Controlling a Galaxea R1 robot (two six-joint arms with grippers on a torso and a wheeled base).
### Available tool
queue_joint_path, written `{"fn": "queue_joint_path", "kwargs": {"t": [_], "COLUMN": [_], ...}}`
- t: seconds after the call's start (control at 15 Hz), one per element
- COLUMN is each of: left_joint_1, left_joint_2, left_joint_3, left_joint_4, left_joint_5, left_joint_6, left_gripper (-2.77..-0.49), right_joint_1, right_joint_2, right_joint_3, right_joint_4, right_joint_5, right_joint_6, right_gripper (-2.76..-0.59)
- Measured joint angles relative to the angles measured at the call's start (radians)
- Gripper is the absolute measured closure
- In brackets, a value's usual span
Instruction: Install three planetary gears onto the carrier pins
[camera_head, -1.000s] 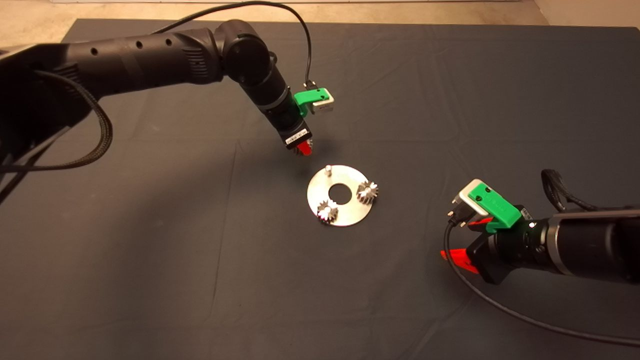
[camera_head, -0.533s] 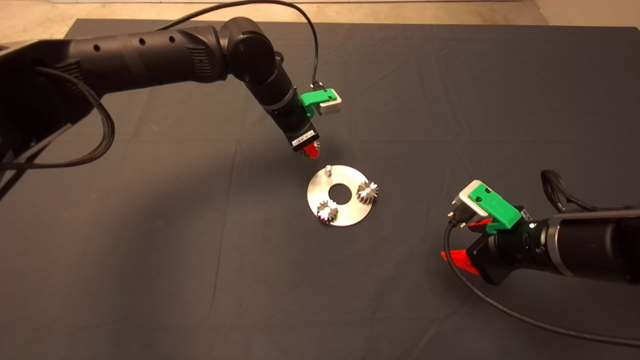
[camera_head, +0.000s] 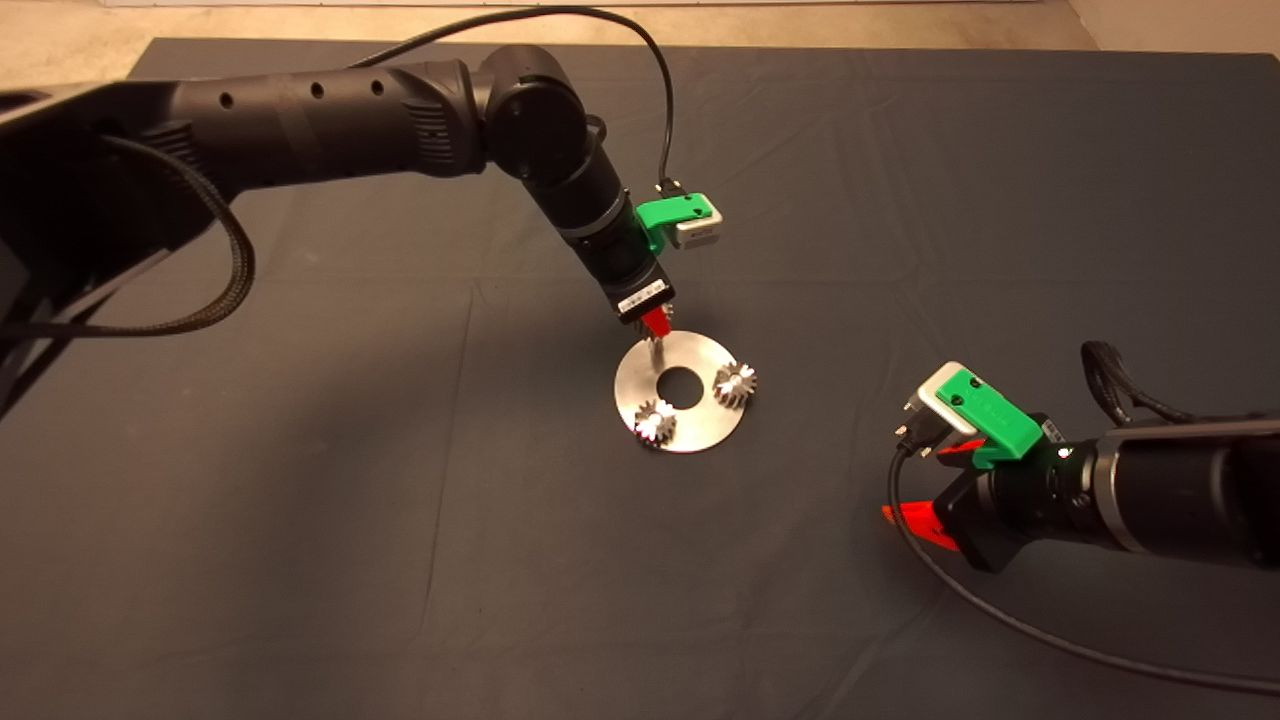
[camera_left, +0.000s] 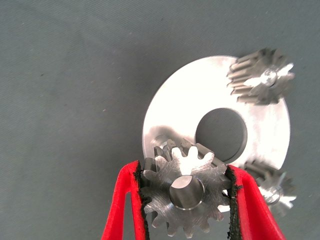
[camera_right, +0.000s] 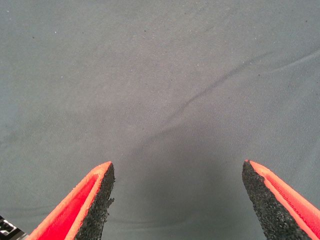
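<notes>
1. Right gripper (camera_head: 912, 520) waits low at the right, its red fingers (camera_right: 92, 202) spread wide over the dark woven mat (camera_head: 300, 500)
2. Flat round silver disc (camera_head: 700, 425) carries 2 toothed steel gears (camera_head: 655, 422) on its pins
3. Left gripper (camera_left: 187, 192) pinches the 3rd gear (camera_left: 186, 192) over the far pin

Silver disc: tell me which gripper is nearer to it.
Left. The left gripper is at the silver disc, shut on the third gear over a pin. The right gripper waits open, off to the disc's side.
</notes>
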Motion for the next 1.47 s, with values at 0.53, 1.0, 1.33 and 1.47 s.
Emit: {"fn": "queue_joint_path", "kwargs": {"t": [0.53,1.0,1.33,1.47], "left_joint_1": [0.000,0.001,0.001,0.007], "left_joint_2": [0.006,0.006,0.006,0.005], "left_joint_3": [0.006,0.006,0.015,0.018], "left_joint_4": [0.011,0.074,0.081,0.082], "left_joint_5": [-0.002,-0.003,-0.015,-0.027], "left_joint_6": [0.000,0.004,0.003,0.003], "left_gripper": [-0.59,-0.59,-0.59,-0.59], "right_joint_1": [0.005,0.005,0.010,0.012], "right_joint_2": [0.000,0.000,-0.001,-0.001], "right_joint_3": [0.000,0.000,0.000,0.000], "right_joint_4": [0.003,0.005,0.011,0.016], "right_joint_5": [0.000,0.000,0.000,0.000], "right_joint_6": [0.000,0.000,0.000,0.000], "right_gripper": [-1.89,-1.89,-1.89,-1.89]}}
